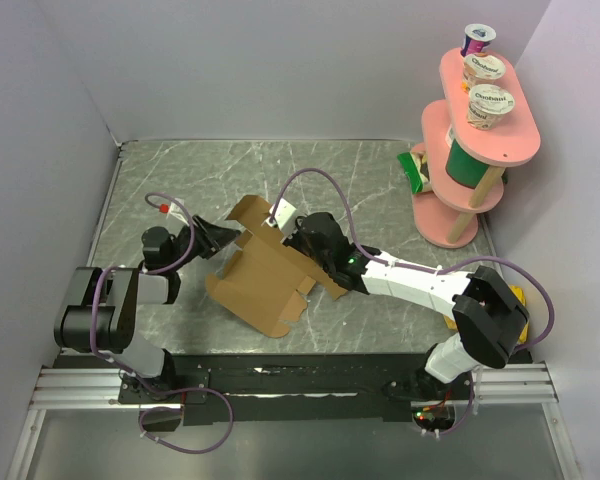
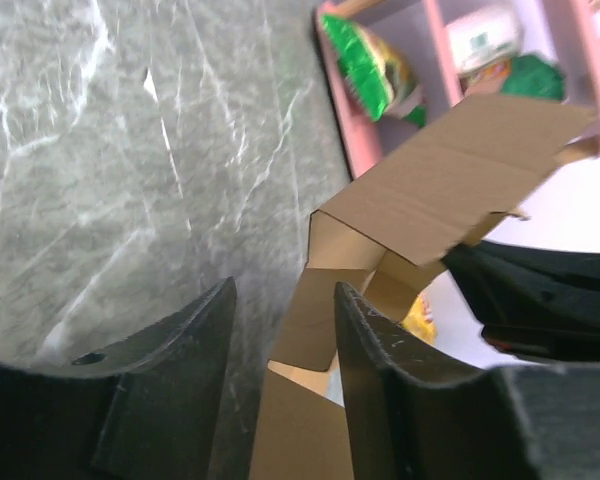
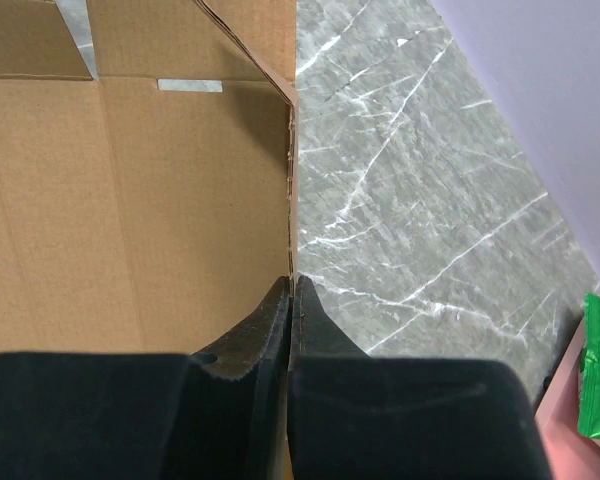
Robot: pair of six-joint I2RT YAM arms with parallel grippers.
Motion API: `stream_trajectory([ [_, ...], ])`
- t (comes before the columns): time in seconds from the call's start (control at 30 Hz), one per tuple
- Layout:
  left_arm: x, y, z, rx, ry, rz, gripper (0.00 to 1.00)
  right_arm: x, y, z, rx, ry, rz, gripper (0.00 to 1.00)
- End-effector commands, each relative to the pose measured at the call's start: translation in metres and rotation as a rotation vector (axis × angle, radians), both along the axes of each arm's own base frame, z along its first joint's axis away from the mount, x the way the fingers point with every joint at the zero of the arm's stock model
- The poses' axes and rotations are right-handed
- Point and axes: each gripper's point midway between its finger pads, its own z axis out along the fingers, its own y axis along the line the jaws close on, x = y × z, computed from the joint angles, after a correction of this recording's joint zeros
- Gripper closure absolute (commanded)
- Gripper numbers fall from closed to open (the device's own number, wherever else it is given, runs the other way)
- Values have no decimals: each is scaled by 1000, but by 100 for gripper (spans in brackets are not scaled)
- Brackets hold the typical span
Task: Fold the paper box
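The paper box [image 1: 265,275] is a brown die-cut cardboard sheet in the middle of the table, partly folded, with its far flaps raised. My right gripper [image 1: 298,240] is at its far right side. In the right wrist view that gripper [image 3: 291,287] is shut on the thin edge of an upright flap of the box [image 3: 130,200]. My left gripper [image 1: 220,238] is at the box's left far corner. In the left wrist view it [image 2: 285,305] is open, and a cardboard panel [image 2: 310,400] stands between its two fingers without being pinched.
A pink three-tier shelf [image 1: 500,150] stands at the far right with yogurt cups [image 1: 488,105] on top and a green packet [image 1: 414,170] at its base. A yellow object [image 1: 521,298] lies by the right arm's base. Grey walls close in the table.
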Motion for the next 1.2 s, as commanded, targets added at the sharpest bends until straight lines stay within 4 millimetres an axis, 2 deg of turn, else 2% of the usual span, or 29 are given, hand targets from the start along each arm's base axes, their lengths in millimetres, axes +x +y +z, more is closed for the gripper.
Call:
stream_trajectory([
  [0.0,5,-13,14,67,-83,-40,51,4,9,25,42,-46,5,100],
  [0.2,1,-19,4,92,-68,-62,51,3,9,23,38,-45,3,100],
  [0.4,-3,-35,-9,98,-41,-121,51,2,8,23,37,-47,-1,100],
  [0.63,-12,-48,-10,115,-84,-180,53,2,8,22,39,-44,-2,100],
  [0.73,-16,-49,-11,112,-95,-191,59,2,8,21,39,-44,-2,100],
  [0.87,-20,-54,-13,104,-113,-226,71,2,9,21,44,-43,-2,100],
  [1.03,-31,-61,-11,81,-139,-272,75,1,9,18,48,-34,-3,100],
  [1.17,-34,-63,-12,97,-149,-281,83,1,11,18,55,-29,5,100],
])
